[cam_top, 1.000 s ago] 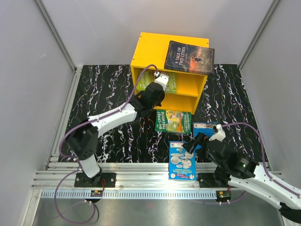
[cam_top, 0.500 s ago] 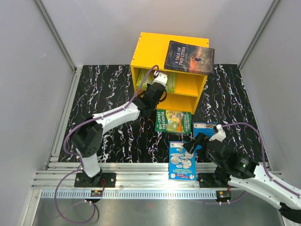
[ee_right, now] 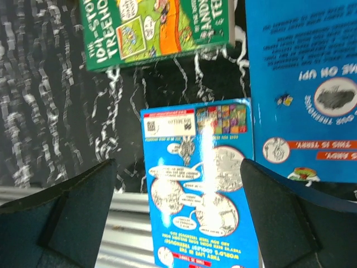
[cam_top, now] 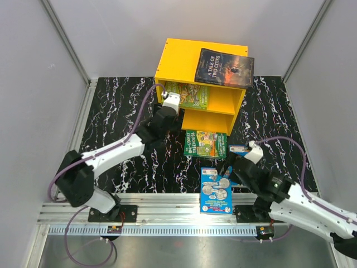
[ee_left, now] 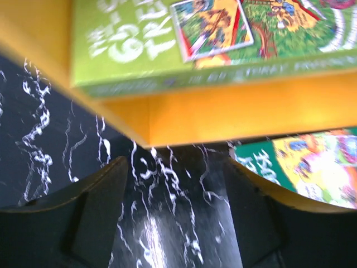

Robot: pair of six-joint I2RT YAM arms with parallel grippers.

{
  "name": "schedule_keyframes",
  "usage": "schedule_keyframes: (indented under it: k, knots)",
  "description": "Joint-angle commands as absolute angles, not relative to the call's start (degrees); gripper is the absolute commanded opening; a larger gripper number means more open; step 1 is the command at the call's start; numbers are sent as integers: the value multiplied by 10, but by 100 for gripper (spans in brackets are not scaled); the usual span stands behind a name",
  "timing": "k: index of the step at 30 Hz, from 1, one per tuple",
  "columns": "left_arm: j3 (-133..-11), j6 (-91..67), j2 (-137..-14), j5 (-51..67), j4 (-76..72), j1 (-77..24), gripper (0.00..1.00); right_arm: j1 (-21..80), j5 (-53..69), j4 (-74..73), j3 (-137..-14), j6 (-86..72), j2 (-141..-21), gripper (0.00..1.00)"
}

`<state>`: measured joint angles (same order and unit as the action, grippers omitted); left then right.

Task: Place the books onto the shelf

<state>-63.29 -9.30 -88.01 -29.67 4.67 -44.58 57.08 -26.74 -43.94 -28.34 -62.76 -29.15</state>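
Just beyond your outstretched left gripper [ee_left: 175, 167], spread and empty, a green book [ee_left: 195, 39] lies in the yellow shelf's [ee_left: 223, 111] upper compartment; your right gripper [ee_right: 177, 167] hangs spread wide over a blue book [ee_right: 198, 184].

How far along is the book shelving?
Done: the dark "A Tale of Two Cities" paperback lies on the yellow wooden shelf's top; one green illustrated paperback sits in its upper compartment. In hand: nothing; the left pincer is open by that compartment, the right pincer open above a bright blue cartoon-cover paperback. Left: that book, a second blue paperback and another green paperback on the black marbled table.
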Motion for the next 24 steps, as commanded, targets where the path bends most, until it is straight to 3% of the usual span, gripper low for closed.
schedule_keyframes:
  k: [1,2,6,9,24]
  knots:
    - [-584,-149,-815,-240,2,-449,74,536,-323,-386,-361,-560,-403,100]
    - [-571,-151,-811,-224,-19,-449,74,512,-296,-361,-385,-536,-431,100]
    - [-513,-175,-803,-188,-39,-451,74,254,-72,-236,-382,-437,-549,100]
    - [-477,-198,-799,-146,-83,-452,75,186,-2,-157,-381,-405,-606,99]
    - [-476,-248,-925,-78,-182,-456,74,149,33,23,-403,-389,-841,97]
